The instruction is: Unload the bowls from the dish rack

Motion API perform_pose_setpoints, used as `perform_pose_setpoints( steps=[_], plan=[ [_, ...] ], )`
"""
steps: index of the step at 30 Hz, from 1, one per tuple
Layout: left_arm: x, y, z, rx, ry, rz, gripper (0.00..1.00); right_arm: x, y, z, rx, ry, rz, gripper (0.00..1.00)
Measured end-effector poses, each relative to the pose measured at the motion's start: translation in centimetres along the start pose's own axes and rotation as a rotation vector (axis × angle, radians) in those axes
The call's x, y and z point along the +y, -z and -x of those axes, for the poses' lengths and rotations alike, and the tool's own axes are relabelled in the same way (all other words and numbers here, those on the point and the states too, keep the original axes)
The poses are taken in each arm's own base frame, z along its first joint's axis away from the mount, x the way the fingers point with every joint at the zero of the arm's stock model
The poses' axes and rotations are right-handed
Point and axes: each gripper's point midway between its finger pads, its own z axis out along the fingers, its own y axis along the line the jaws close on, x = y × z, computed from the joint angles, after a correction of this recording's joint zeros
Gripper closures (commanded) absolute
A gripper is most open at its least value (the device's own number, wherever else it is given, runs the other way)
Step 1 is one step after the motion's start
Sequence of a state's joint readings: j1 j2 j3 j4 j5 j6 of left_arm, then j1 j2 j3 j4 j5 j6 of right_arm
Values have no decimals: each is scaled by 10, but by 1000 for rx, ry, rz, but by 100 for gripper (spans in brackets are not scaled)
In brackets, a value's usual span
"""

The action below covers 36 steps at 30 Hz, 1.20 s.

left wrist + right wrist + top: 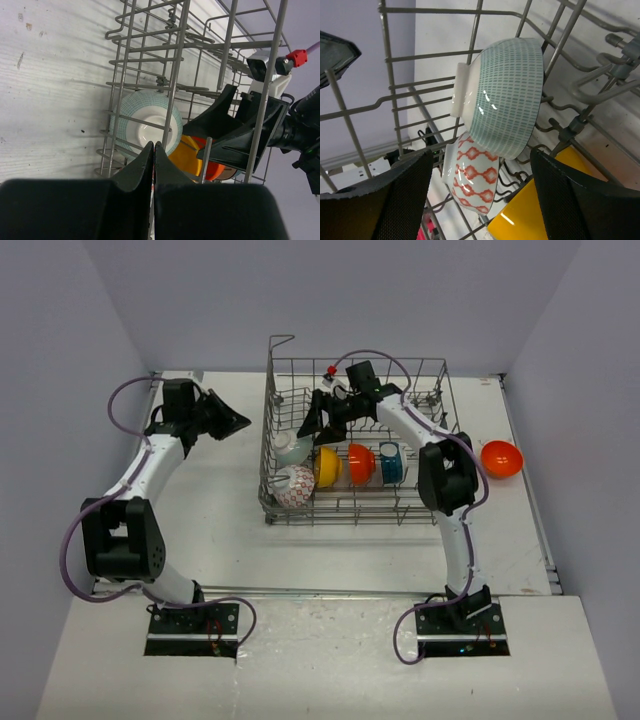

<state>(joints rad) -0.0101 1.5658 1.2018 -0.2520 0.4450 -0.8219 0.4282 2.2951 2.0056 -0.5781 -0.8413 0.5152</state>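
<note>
5 bowls sit in the dish rack [300, 390] - green-patterned bowl [507, 95], red-patterned bowl [472, 177], yellow bowl [327, 466], orange bowl [361, 464], teal bowl [391, 463]. A second orange bowl [501, 458] lies right of the rack. Inside the rack, the right gripper [481, 160] faces the green-patterned bowl, jaws wide apart and holding nothing. Left of the rack, the left gripper [153, 147] is closed tight - empty.

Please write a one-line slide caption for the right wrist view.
Open right gripper faces a green-patterned bowl on edge in the dish rack, beside a red-patterned bowl.
</note>
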Motion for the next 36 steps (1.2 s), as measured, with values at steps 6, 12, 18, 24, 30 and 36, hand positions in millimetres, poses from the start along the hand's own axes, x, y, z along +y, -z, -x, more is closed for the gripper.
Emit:
perform_pose_setpoints(
  steps=[6,12,18,24,30,36],
  plan=[
    [1,-4,-4,13,6,-5,100,-6,-4,5,0,-14,-25,22],
    [0,-8,-4,17,4,-15,100,-7,-5,6,3,-21,-20,23],
    [-2,-12,-9,34,6,-22,100,-3,-5,7,8,-37,1,24],
    [-4,-16,-12,43,14,-30,100,-1,-8,8,14,-40,14,25],
    [-5,-19,-16,59,18,-39,100,1,-12,4,26,-32,18,25],
    [-10,-23,-17,70,16,-50,100,4,-15,1,32,-24,21,25]
  ],
)
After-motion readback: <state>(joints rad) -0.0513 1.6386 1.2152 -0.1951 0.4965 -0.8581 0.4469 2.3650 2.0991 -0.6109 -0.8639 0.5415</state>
